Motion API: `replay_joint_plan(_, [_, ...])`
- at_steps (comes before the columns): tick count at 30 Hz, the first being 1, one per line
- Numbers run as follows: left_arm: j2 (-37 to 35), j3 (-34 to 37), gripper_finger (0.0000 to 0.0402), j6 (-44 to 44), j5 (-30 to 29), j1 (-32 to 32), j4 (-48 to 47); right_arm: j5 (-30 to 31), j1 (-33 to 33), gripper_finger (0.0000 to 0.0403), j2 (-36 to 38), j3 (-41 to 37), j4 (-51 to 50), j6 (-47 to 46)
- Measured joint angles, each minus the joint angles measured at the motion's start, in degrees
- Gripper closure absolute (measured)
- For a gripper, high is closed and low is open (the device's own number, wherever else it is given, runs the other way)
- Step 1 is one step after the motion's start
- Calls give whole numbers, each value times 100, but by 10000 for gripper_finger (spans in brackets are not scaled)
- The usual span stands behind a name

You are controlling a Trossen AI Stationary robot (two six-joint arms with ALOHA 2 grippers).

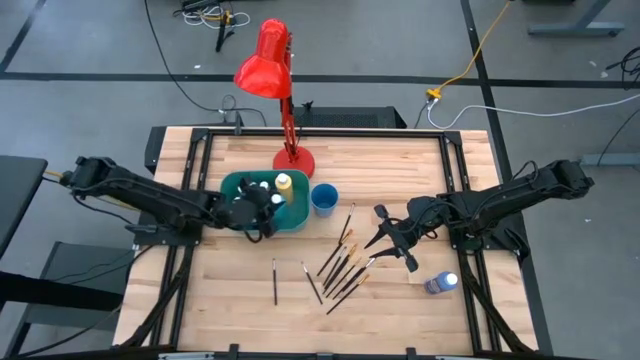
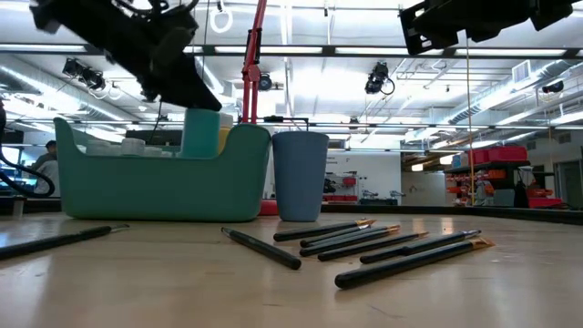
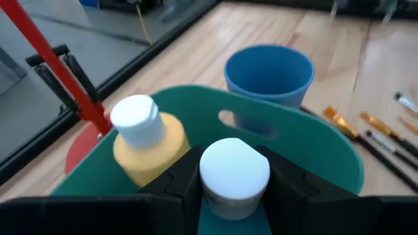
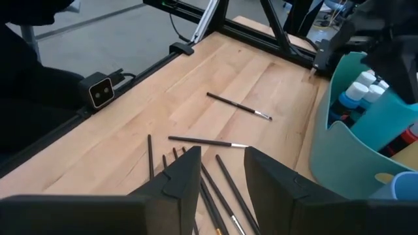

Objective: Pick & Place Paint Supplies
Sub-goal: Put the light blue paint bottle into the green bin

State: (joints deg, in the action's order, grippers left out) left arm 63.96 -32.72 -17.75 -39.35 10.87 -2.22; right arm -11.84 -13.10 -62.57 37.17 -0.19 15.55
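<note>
The left claw (image 3: 234, 196), clamped on a white-capped paint bottle (image 3: 234, 173), hangs directly over the teal bin (image 3: 307, 140); the right claw (image 4: 222, 173) hovers with its fingers apart over the brushes (image 1: 345, 265).

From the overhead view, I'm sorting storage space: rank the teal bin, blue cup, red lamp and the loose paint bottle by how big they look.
1. Red lamp, though it stands farther from the camera.
2. Teal bin.
3. Blue cup.
4. Loose paint bottle.
</note>
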Motion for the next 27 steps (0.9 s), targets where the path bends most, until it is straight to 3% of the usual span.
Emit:
replay_joint_plan(6, [-31,397,272,-133,-288,0,342,0,-2,276,0,0,16,0])
replay_joint_plan(27, [-46,412,233,-68,-564,0,289,0,0,276,0,0,18,20])
